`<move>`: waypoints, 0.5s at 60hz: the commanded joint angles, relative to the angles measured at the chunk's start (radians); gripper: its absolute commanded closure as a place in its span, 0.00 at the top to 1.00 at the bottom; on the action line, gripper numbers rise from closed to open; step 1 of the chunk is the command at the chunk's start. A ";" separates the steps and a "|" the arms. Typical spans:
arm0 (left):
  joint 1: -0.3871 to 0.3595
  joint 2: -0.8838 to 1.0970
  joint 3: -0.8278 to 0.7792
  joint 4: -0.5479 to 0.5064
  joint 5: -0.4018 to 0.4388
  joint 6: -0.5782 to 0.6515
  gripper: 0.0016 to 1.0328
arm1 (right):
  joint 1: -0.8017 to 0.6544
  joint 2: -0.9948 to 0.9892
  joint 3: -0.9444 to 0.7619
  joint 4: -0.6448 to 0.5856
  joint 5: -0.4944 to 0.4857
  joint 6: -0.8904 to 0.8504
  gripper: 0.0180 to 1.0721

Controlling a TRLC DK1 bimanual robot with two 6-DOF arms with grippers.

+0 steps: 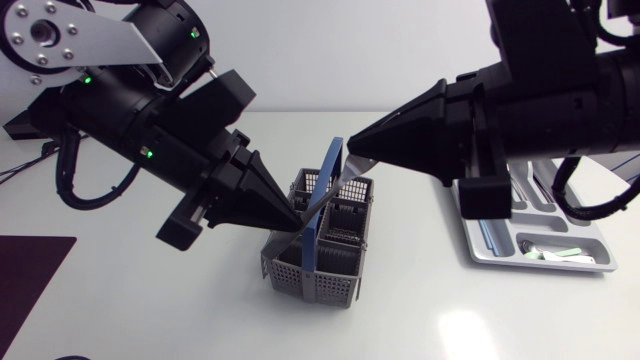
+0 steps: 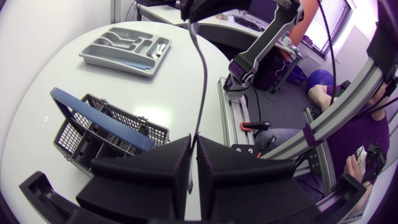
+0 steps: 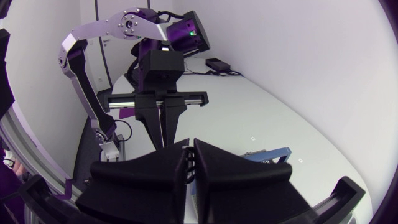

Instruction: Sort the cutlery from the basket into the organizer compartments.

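Above basket (image 1: 296,279), fork (image 1: 338,180) pinched in left and right jaws

Black wedge-shaped left end effector (image 1: 296,221) and right end effector (image 1: 353,146), silver-grey links (image 1: 70,40), green lights (image 1: 87,78).

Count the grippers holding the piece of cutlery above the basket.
2. The left gripper holds the lower end of the cutlery piece over the basket; the right gripper holds its upper end.
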 commanded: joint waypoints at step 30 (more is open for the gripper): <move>0.007 -0.001 0.033 -0.030 0.006 -0.028 0.03 | -0.017 -0.032 -0.044 0.044 0.021 0.030 0.26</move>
